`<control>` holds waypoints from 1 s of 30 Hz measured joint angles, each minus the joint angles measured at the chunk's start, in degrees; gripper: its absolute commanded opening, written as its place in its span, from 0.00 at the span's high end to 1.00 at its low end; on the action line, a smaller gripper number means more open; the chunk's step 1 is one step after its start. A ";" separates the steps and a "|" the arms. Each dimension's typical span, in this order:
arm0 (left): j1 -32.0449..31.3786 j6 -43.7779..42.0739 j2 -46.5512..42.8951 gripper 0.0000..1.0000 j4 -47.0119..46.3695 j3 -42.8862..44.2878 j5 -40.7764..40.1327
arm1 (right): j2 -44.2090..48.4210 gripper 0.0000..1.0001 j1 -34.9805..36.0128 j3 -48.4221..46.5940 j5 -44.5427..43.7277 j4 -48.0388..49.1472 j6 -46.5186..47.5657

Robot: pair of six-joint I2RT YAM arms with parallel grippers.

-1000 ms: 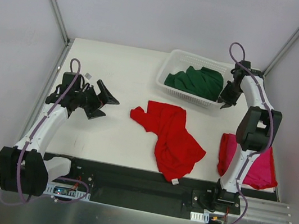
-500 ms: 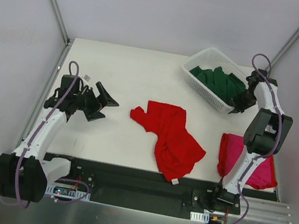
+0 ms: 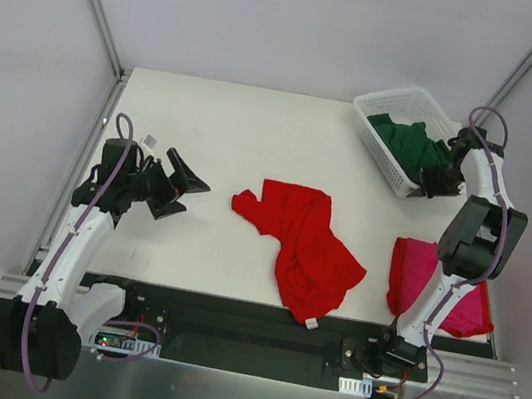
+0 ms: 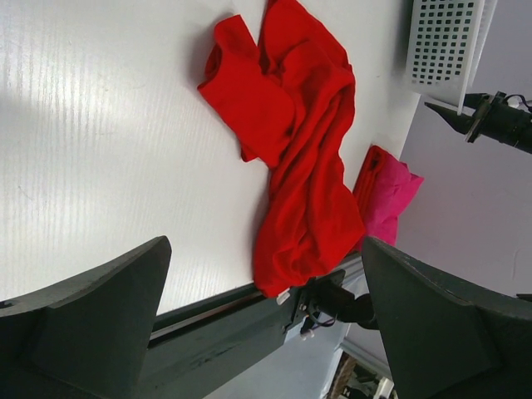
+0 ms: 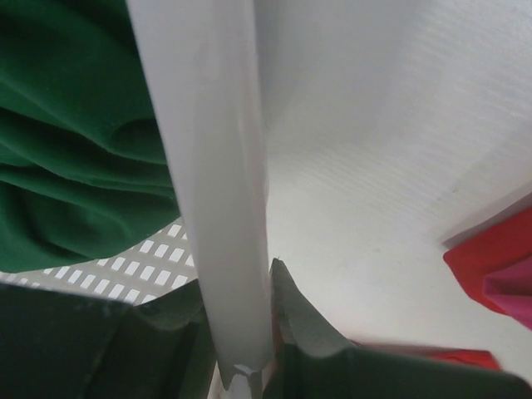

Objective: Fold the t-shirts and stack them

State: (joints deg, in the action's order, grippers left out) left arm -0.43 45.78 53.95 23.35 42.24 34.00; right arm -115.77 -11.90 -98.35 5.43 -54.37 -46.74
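One t-shirt (image 3: 409, 143) in basket (image 3: 380, 103) beside right pincer (image 3: 437, 180).

Three plain colours in cloth — a bright red t-shirt (image 3: 302, 241), a magenta-pink t-shirt (image 3: 472, 303), a dark green t-shirt (image 3: 411, 147). White for the tabletop (image 3: 216, 131), faintly ribbed, and white for the basket (image 3: 382, 155) with its square-holed lattice. Near-black on the left claw (image 3: 196, 197) and right claw (image 5: 241, 324).
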 measured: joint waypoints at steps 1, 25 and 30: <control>0.00 0.02 -0.15 0.01 0.02 -0.02 0.00 | 0.28 0.99 0.00 0.37 0.07 0.44 -0.83; 0.00 0.07 -0.61 0.01 2.62 -0.79 -1.57 | -2.16 0.98 -3.52 -0.98 3.61 8.59 -18.95; 0.00 0.07 -0.22 0.01 2.64 -0.79 -1.64 | -3.50 0.99 -2.89 -1.29 4.42 9.81 -20.31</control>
State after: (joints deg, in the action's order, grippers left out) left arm -0.43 45.84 53.74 26.00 41.45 32.36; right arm -119.26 -14.79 -99.63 9.85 -44.56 -67.05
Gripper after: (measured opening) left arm 0.993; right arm 0.221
